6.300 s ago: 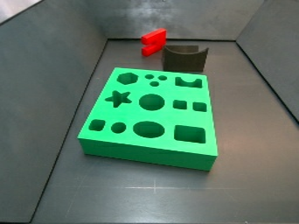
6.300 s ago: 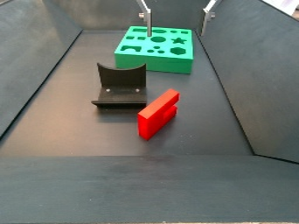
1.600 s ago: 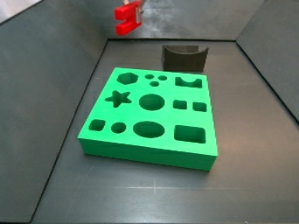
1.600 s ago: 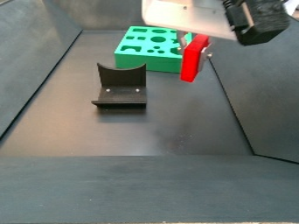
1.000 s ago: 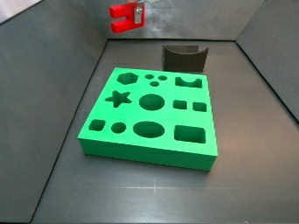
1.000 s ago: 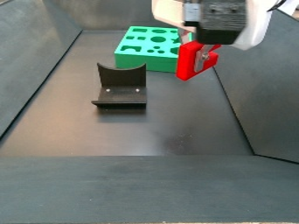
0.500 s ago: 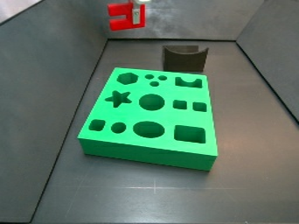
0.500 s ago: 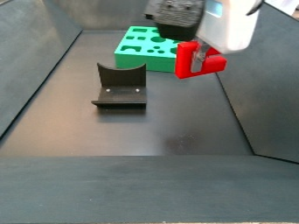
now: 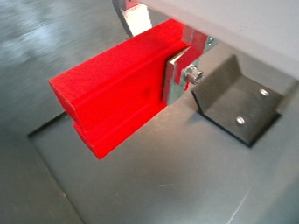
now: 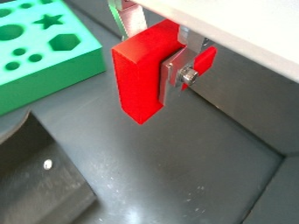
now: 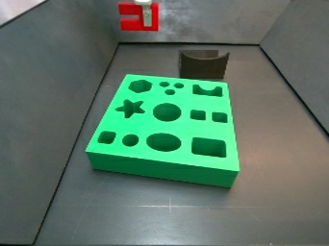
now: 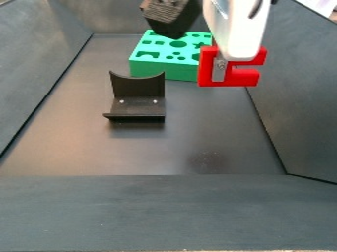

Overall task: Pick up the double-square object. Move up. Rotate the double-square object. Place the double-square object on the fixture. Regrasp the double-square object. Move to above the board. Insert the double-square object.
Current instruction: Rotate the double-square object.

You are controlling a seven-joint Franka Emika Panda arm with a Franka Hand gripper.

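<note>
The pincer (image 12: pixel 227 67) hangs in the air in the upper right of a side view, well above the dark floor, with its pale housing rising out of the top of the frame. It is closed on the double-square object (image 12: pixel 232 67), which is held clear of everything below. In that side view the red piece shows its notched profile, a little to the right of the fixture (image 12: pixel 134 96) and in front of the board (image 12: pixel 174 51) at the top centre. In a side view from the opposite end, the red piece (image 11: pixel 137 16) sits high at the upper left, above and to the left of the fixture (image 11: pixel 203 63), which stands on the floor just behind the far edge of the board (image 11: pixel 167 127).

In both wrist views a silver finger (image 9: pixel 181 73) presses flat against one face of the red block (image 9: pixel 117 90); the opposite finger is mostly hidden behind the piece. In a wrist view the block (image 10: pixel 142 75) is seen end-on, with a finger plate (image 10: pixel 177 68) against its side, and the green board (image 10: pixel 42 48) with star and hexagon cut-outs lies in the upper left corner. The fixture (image 9: pixel 243 101) appears at the right of a wrist view, below the held piece and apart from it, and its dark body (image 10: pixel 41 190) fills the lower left corner of a wrist view.
</note>
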